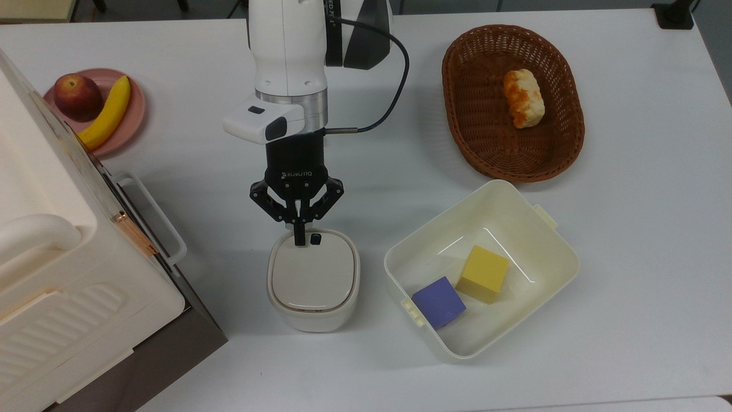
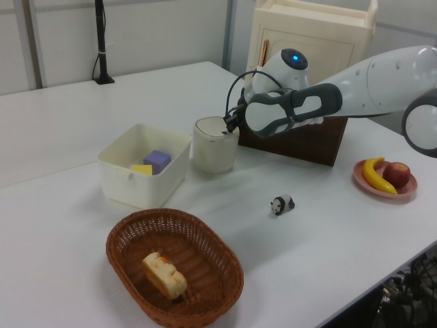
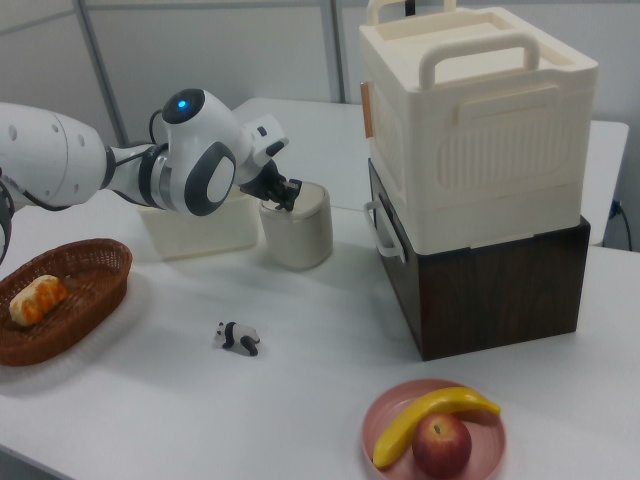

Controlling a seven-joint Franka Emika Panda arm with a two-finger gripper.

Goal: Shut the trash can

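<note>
The trash can [image 1: 313, 280] is taken as landmark. In the top view, the tub [image 1: 481, 269] is located to its right, the appliance [image 1: 68, 274] to its left, the basket [image 1: 513, 103] beyond the tub, and the plate [image 1: 117, 123] beyond the appliance.

Appliance [image 1: 68, 274] and tub [image 1: 480, 269] flank the trash can [image 1: 313, 280].

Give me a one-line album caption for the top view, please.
Robot gripper, fingers together, rests on the shut lid of the trash can, between a big cream appliance and a tub of blocks.
</note>
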